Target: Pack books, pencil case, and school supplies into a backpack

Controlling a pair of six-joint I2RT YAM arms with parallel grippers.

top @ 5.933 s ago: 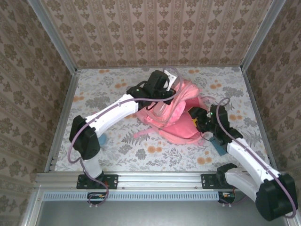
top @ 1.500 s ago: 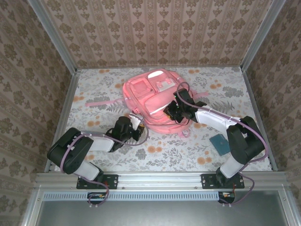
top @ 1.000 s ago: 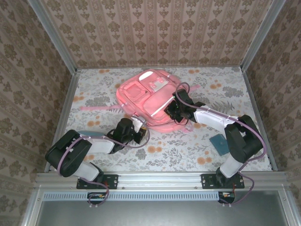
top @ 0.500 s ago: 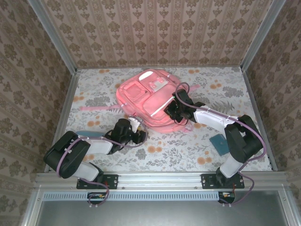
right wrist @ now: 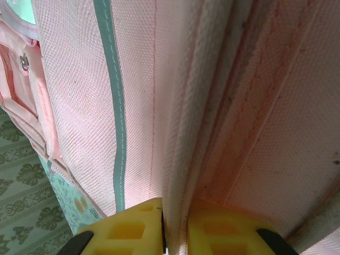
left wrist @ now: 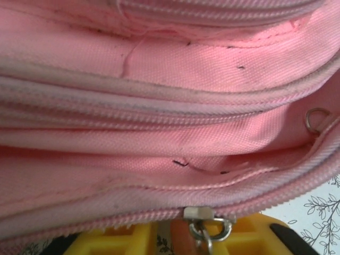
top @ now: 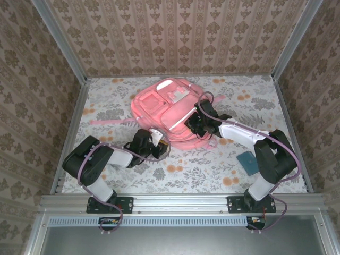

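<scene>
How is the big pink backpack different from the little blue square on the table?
The backpack is pink, bulgy and big; the blue square is teal, flat and tiny. The jaws of the right gripper pinch the backpack; nothing touches the blue square. Both lie on the flowery table.

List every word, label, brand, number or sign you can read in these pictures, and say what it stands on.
No text can be read anywhere.
On the backpack, the white patches are too small to tell whether they carry print.
The teal flat square shows no legible mark.
The zipper pull shows no stamp that can be made out.
</scene>
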